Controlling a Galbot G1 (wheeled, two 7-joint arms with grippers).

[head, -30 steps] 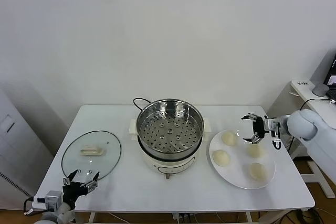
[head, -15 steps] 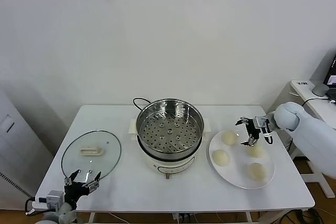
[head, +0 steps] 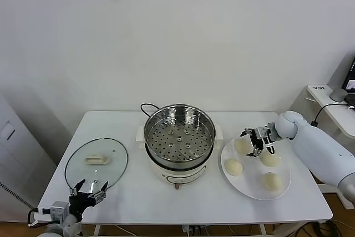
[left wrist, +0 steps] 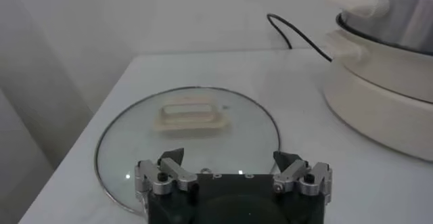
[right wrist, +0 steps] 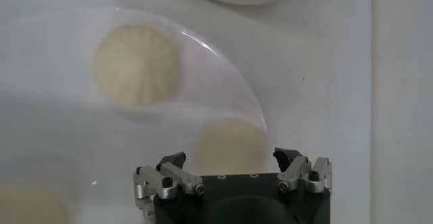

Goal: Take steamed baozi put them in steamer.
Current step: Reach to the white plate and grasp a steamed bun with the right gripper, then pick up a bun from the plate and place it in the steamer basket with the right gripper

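Hovering right pincer (head: 253, 142), wide open, above baozi (head: 242, 146)

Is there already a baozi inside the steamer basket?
No, in the head view the steamer shows only its bare perforated floor, and all four baozi sit on the white plate beside it.

steamer (left wrist: 389, 22) cut off, baozi (right wrist: 27, 205) cropped

Right gripper (head: 253, 142) open over plated baozi (head: 242, 145).
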